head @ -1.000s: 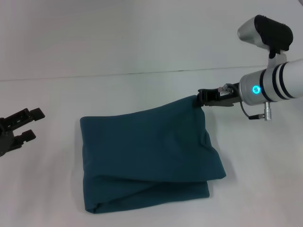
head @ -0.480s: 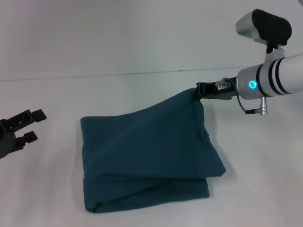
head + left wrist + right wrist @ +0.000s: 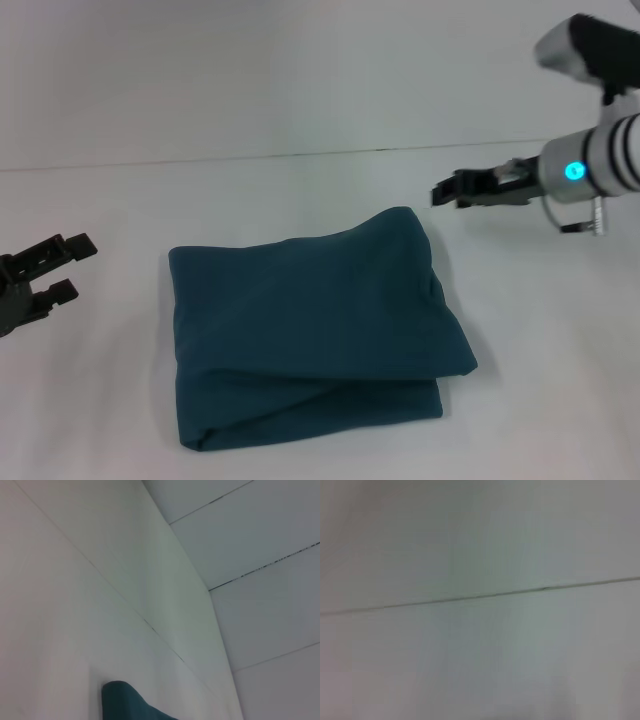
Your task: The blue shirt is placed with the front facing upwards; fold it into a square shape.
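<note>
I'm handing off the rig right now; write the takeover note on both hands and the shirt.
Right hand: off the cloth, in the air beyond the far right corner, holding nothing; open or shut is unclear.
Left hand: open, empty, parked at the table's left edge.
The blue shirt: folded into a rough square at the table's middle, lettering hidden.
Done: the folds, apparently.
Left: perhaps tidy the uneven near edge, then park the right arm.
</note>
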Available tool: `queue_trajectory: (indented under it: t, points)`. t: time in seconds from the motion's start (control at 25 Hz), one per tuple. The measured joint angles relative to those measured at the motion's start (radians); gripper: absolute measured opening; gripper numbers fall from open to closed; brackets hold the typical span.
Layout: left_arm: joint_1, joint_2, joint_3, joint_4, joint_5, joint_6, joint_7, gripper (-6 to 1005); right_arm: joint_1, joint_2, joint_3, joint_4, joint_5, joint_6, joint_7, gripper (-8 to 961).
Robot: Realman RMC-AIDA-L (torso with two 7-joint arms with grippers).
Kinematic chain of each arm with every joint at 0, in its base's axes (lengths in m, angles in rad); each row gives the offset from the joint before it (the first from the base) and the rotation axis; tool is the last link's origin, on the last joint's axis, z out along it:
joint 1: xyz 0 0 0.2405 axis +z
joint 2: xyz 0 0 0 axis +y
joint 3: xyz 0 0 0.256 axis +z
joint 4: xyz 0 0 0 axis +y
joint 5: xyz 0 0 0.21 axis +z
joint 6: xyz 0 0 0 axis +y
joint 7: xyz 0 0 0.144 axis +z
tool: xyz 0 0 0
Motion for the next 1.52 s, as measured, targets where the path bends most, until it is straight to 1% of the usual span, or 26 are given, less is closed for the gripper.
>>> queue_trajectory:
  t: [0.04, 0.12, 0.24, 0.32, 0.44, 0.48, 0.56, 0.68, 0.8, 1.0, 1.2, 1.32, 1.52]
  points:
    - [0.000, 0.000, 0.000, 0.000, 0.000, 0.000, 0.000, 937, -0.002, -0.016, 0.003, 0.000, 0.000, 0.000, 0.011, 323]
    - [0.000, 0.000, 0.000, 0.000, 0.000, -0.001, 0.001, 936, -0.004, -0.040, 0.016, 0.000, 0.004, -0.008, 0.029, 392]
    - [0.000, 0.000, 0.000, 0.000, -0.001, -0.001, 0.001, 936, -0.006, -0.064, 0.056, -0.011, 0.009, -0.086, 0.033, 415]
    - [0.000, 0.001, 0.000, 0.000, 0.000, -0.001, 0.001, 936, -0.006, -0.074, 0.086, -0.023, 0.025, -0.179, 0.018, 431]
    - [-0.001, 0.002, -0.002, 0.000, 0.000, 0.001, 0.001, 937, -0.002, -0.080, 0.101, -0.030, 0.078, -0.346, -0.020, 454]
    - [-0.002, 0.003, -0.002, 0.001, 0.002, 0.004, -0.001, 937, 0.000, -0.080, 0.101, -0.030, 0.091, -0.405, -0.029, 462]
    - [-0.003, 0.004, 0.000, 0.002, 0.007, 0.012, -0.003, 937, 0.005, -0.072, 0.098, -0.030, 0.101, -0.501, -0.036, 477]
    - [-0.009, 0.005, 0.008, 0.002, 0.025, 0.043, -0.008, 937, 0.009, -0.046, 0.097, -0.030, 0.103, -0.573, -0.038, 469]
    - [-0.009, 0.005, 0.003, 0.002, 0.026, 0.049, -0.008, 937, 0.017, -0.025, 0.088, -0.014, 0.102, -0.595, -0.047, 463]
    - [-0.004, 0.003, 0.004, 0.001, 0.026, 0.045, -0.008, 936, 0.025, -0.002, 0.039, 0.034, 0.093, -0.598, -0.063, 463]
    - [-0.003, 0.001, 0.008, 0.000, 0.024, 0.040, -0.008, 936, 0.015, 0.002, 0.005, 0.037, 0.063, -0.583, -0.049, 463]
    - [-0.003, 0.000, 0.008, -0.002, 0.023, 0.040, -0.005, 936, 0.013, -0.001, 0.006, 0.032, 0.003, -0.582, -0.030, 463]
    - [-0.008, 0.002, 0.014, -0.010, 0.024, 0.052, -0.001, 936, 0.008, -0.008, 0.013, -0.002, -0.003, -0.620, -0.035, 463]
